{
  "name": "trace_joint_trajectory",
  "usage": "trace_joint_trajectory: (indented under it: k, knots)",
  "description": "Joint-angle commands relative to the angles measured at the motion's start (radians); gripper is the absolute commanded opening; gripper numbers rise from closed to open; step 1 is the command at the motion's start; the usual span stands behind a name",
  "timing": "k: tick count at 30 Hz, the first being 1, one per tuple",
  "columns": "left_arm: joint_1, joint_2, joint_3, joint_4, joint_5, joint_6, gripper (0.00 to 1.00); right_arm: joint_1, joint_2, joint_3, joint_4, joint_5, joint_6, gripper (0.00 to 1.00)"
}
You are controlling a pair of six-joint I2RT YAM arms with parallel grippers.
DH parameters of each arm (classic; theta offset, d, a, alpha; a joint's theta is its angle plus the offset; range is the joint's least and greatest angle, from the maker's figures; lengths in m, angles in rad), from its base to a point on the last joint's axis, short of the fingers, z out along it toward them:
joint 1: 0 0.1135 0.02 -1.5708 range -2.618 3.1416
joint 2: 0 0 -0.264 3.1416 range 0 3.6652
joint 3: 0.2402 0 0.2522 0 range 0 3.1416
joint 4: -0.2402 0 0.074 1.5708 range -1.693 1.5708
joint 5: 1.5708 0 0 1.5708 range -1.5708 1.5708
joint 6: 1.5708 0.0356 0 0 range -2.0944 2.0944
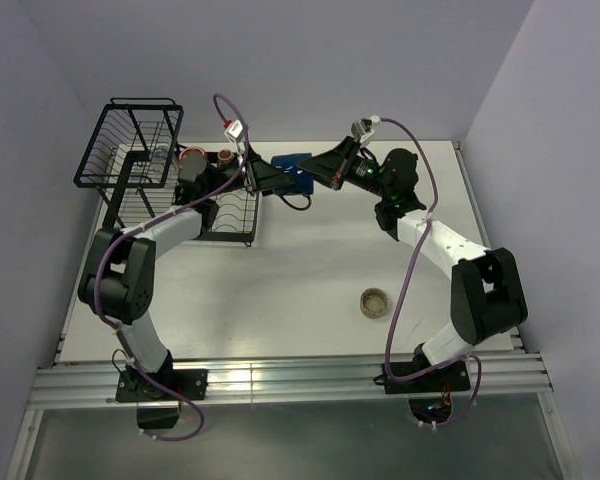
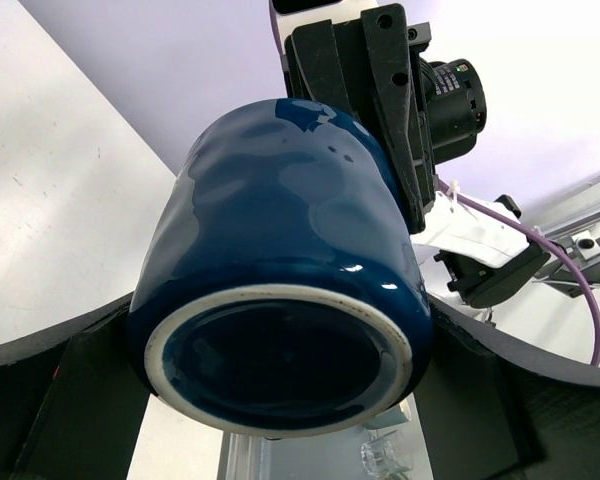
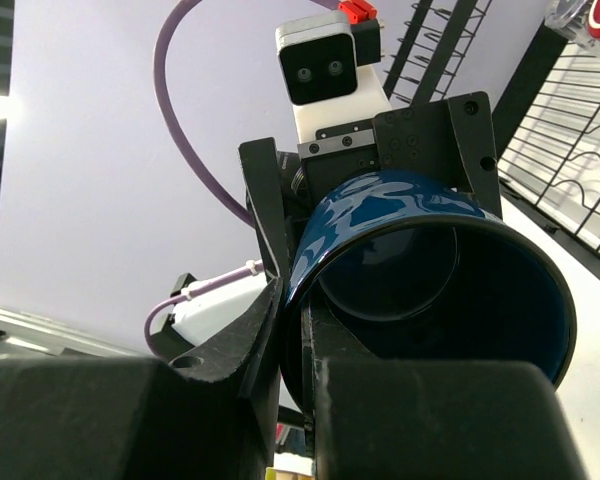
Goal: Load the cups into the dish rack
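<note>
Dark blue mug gleams, its foot pale

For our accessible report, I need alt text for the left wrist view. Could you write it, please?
A dark blue mug fills the view, its base toward the camera, between the open fingers of the left gripper. The right gripper grips the mug's far end, with the white table behind.
</note>
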State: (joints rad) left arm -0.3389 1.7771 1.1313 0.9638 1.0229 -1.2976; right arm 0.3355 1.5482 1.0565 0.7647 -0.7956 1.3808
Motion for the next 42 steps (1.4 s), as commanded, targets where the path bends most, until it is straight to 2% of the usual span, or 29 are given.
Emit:
trace_joint_trajectory:
  k: [1,11,18,25,27,28,31,32,33,34,35,37,39,40,42]
  knots:
    - [0.008,-0.044,0.007,-0.028,-0.053,0.063,0.99,0.017,-0.014,0.008,0.159,-0.07,0.069,0.0]
    - [0.017,-0.042,0.016,-0.04,-0.061,0.078,0.99,0.023,-0.014,-0.006,0.199,-0.097,0.092,0.0]
    - [0.018,-0.067,0.048,-0.165,-0.076,0.164,0.99,0.025,-0.013,-0.01,0.228,-0.108,0.107,0.0]
    - [0.021,-0.068,0.042,-0.119,-0.072,0.127,0.97,0.039,0.006,-0.009,0.243,-0.119,0.103,0.0]
    - [0.021,-0.067,0.041,-0.077,-0.067,0.09,0.88,0.042,0.01,-0.009,0.251,-0.122,0.097,0.0]
    - [0.021,-0.067,0.038,-0.056,-0.058,0.074,0.74,0.043,0.015,-0.009,0.252,-0.122,0.096,0.0]
    - [0.021,-0.071,0.031,0.006,-0.044,0.017,0.44,0.048,0.023,-0.012,0.268,-0.122,0.096,0.0]
    - [0.021,-0.077,0.031,0.009,-0.043,0.011,0.29,0.048,0.024,-0.013,0.266,-0.12,0.095,0.0]
    - [0.021,-0.08,0.031,-0.002,-0.043,0.015,0.21,0.048,0.026,-0.015,0.266,-0.117,0.09,0.0]
    - [0.021,-0.085,0.033,-0.014,-0.041,0.021,0.08,0.05,0.027,-0.016,0.266,-0.116,0.089,0.0]
    - [0.021,-0.096,0.035,-0.028,-0.046,0.04,0.02,0.05,0.029,-0.018,0.265,-0.114,0.086,0.0]
    - [0.021,-0.11,0.035,-0.075,-0.053,0.06,0.0,0.05,0.03,-0.021,0.265,-0.109,0.083,0.02]
    - [0.021,-0.128,0.036,-0.102,-0.061,0.09,0.0,0.05,0.032,-0.027,0.257,-0.105,0.073,0.11]
    - [0.023,-0.143,0.038,-0.134,-0.067,0.099,0.0,0.048,0.029,-0.032,0.254,-0.102,0.07,0.18]
    - [0.021,-0.157,0.042,-0.178,-0.086,0.145,0.0,0.046,0.024,-0.036,0.239,-0.094,0.058,0.25]
